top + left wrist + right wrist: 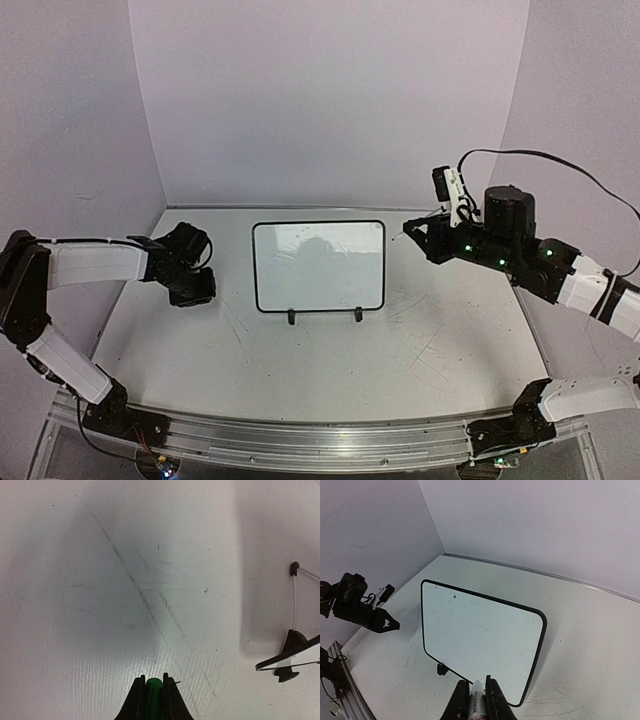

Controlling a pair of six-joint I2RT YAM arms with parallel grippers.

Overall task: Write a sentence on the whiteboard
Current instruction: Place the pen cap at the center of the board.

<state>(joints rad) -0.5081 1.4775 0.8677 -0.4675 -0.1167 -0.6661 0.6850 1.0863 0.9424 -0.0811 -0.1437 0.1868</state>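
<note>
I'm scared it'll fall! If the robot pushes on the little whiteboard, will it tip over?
It probably tips easily: the whiteboard stands on only two small feet and a thin wire stand behind it. It looks thin, so it's likely light and might slide on the smooth table. Its edges look flat and straight, so it's probably stiff, not floppy.

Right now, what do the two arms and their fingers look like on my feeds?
The left arm and right arm have white sleeved links between bulky black joints. The right one carries small green lights and a thin black cable looping above it. The left fingers and right fingers are black, tapered wedges.
</note>
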